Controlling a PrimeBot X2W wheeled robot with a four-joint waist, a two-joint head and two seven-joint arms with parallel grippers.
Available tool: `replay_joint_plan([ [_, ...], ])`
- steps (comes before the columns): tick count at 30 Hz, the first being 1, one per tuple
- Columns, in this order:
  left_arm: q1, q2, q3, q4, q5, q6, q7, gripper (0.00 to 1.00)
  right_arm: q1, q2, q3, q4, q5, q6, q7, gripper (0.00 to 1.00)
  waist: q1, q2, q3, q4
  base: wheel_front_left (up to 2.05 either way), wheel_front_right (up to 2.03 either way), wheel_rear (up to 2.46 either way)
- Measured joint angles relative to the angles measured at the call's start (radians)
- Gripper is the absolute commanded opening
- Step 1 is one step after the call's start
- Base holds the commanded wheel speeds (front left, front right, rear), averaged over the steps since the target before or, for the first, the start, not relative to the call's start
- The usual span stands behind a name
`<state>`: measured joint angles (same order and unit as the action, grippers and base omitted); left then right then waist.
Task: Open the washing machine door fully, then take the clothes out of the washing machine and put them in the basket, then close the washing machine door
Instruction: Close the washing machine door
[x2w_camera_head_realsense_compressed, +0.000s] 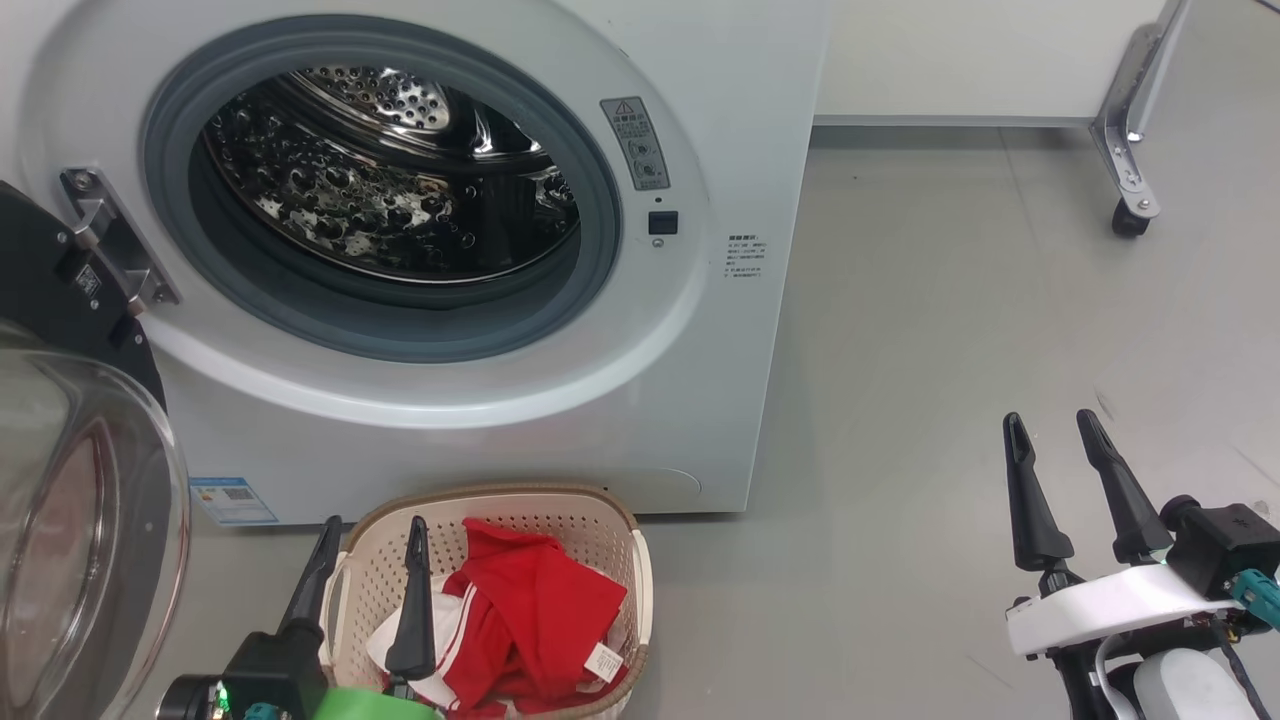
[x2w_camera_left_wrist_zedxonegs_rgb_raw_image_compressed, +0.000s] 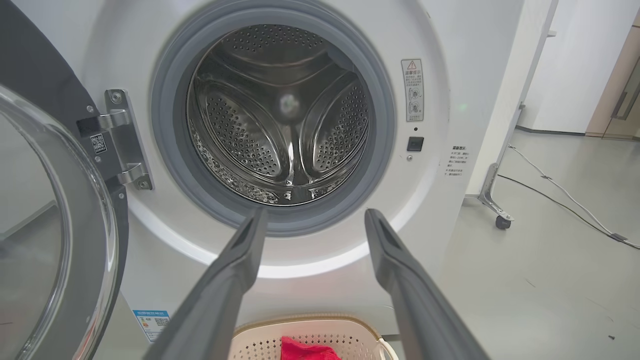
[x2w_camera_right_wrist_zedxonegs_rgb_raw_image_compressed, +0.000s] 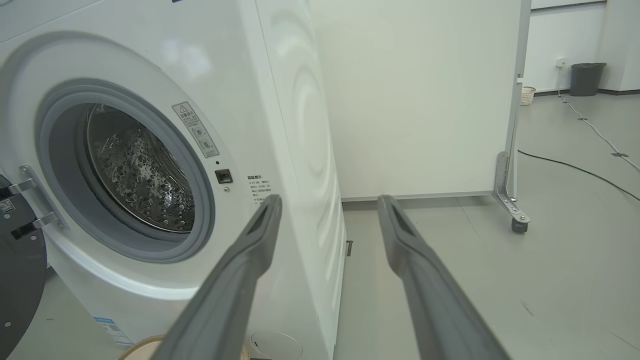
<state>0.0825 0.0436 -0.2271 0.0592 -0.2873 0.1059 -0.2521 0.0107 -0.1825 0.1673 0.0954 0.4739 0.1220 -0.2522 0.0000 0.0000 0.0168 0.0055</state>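
Note:
The washing machine (x2w_camera_head_realsense_compressed: 700, 300) stands with its steel drum (x2w_camera_head_realsense_compressed: 390, 180) bare inside. Its door (x2w_camera_head_realsense_compressed: 70, 480) hangs swung wide at the left, glass bowl toward me, and appears again in the left wrist view (x2w_camera_left_wrist_zedxonegs_rgb_raw_image_compressed: 50, 235). On the floor in front sits the cream basket (x2w_camera_head_realsense_compressed: 610, 530), holding the red and white clothes (x2w_camera_head_realsense_compressed: 540, 610); a red piece (x2w_camera_left_wrist_zedxonegs_rgb_raw_image_compressed: 305, 350) peeks up in the left wrist view. My left gripper (x2w_camera_head_realsense_compressed: 375, 535) hovers over the basket's left side, open, holding nothing. My right gripper (x2w_camera_head_realsense_compressed: 1052, 425) is open over bare floor at the right.
A white partition on a caster foot (x2w_camera_head_realsense_compressed: 1130, 200) stands behind the machine at the right. Cables (x2w_camera_right_wrist_zedxonegs_rgb_raw_image_compressed: 575, 167) cross the grey floor further back, near a dark bin (x2w_camera_right_wrist_zedxonegs_rgb_raw_image_compressed: 586, 78). The open door takes up the space at my left.

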Motion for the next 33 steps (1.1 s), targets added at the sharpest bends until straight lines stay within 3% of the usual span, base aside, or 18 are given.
replay_joint_plan([
  [23,0.000,0.001,-0.008,-0.017,0.007,0.001,0.000,1.00,0.000,-0.003,0.000,0.000,0.000,0.000,0.000,1.00,0.0000,0.0000,0.017,0.000,-1.48,1.48,0.00],
  [27,0.000,0.001,-0.027,-0.033,-0.066,-0.001,0.000,1.00,0.000,-0.003,0.000,0.000,0.000,0.000,0.000,1.00,0.0000,0.0000,0.019,0.001,-1.20,1.27,-0.07],
  [33,0.000,0.001,-0.026,-0.037,-0.069,-0.003,0.000,1.00,0.000,-0.003,0.000,-0.001,0.001,0.000,0.000,1.00,0.0000,0.0000,0.020,0.001,-0.87,1.18,-0.32],
])
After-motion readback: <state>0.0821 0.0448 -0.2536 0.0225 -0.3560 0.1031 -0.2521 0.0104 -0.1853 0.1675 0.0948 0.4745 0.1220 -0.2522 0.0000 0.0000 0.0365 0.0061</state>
